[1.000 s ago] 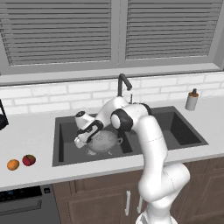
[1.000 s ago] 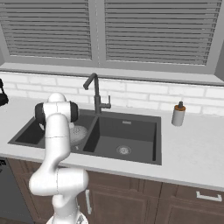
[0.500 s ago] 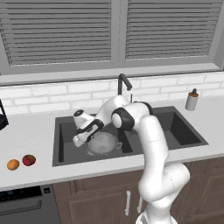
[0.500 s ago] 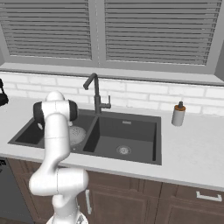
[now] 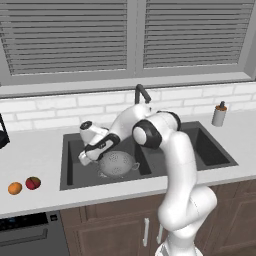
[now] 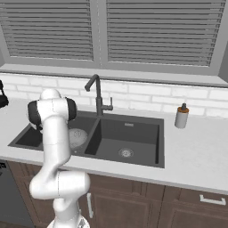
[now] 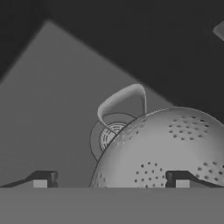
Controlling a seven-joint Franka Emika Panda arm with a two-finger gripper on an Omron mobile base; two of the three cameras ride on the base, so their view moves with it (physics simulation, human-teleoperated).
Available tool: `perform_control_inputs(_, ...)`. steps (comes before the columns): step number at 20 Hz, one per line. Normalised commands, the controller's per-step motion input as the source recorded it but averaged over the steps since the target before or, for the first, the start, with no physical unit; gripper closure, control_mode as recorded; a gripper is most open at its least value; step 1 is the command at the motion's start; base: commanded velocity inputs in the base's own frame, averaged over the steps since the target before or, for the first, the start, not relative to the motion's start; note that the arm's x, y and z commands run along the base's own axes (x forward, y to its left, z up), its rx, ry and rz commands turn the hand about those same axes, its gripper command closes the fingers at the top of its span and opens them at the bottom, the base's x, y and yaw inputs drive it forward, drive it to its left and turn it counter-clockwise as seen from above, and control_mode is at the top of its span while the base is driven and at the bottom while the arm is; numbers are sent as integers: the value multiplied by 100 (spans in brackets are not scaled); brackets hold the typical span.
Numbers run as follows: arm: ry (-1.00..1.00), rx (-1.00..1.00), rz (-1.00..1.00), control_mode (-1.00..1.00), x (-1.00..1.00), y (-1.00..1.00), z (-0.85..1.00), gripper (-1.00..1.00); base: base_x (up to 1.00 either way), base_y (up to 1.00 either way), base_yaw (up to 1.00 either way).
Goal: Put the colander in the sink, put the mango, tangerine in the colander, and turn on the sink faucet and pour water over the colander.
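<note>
Gripper (image 7: pixel 109 179): fingers spread, holding nothing, poised just off the colander (image 5: pixel 117 163). Colander: centre of left base view, apparently resting in the sink (image 5: pixel 70 170) basin, upside down. Mango (image 5: pixel 33 183), tangerine (image 5: pixel 15 188): lower left, on counter (image 5: pixel 35 155), awaiting transfer.

White rounded arm segments, dark joints; gripper (image 5: pixel 84 159) seemingly white, dark-tipped.

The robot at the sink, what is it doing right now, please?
The arm's gripper hangs open over the left basin of the sink, just beside the colander, which sits inside that basin. The mango and the tangerine wait on the counter to the left. No water runs from the sink faucet.
</note>
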Motion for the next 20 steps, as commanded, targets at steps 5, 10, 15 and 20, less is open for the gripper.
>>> perform_control_inputs(5, -6, 14, 0, -100, -47, 9, 40, -100, 0, 0, 0)
perform_control_inputs(10, -3, 16, -1, -100, -50, 8, 33, -100, 0, 0, 0)
perform_control_inputs(15, 0, 7, 0, -100, -39, 12, 49, -100, 0, 0, 0)
perform_control_inputs(20, 7, 7, 0, -100, -38, 18, 55, -100, 0, 0, 0)
